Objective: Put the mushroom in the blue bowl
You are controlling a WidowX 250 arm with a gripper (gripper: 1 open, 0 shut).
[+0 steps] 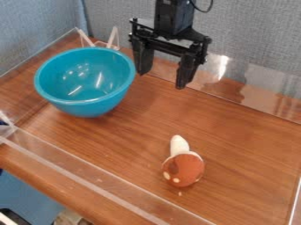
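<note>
Mushroom (182, 163) (rounded brown cap, cream stem) lies on wood; glossy blue bowl (84, 81) apart; jaws wide, empty.

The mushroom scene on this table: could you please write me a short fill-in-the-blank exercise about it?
1. The mushroom lies on the wooden ____, outside the blue bowl.
2. The inside of the blue bowl is ____.
3. The gripper hangs above the table with its jaws ____, holding nothing.
4. In the camera view, the blue bowl sits to the ____ of the gripper.

Missing words: table; empty; open; left
</note>
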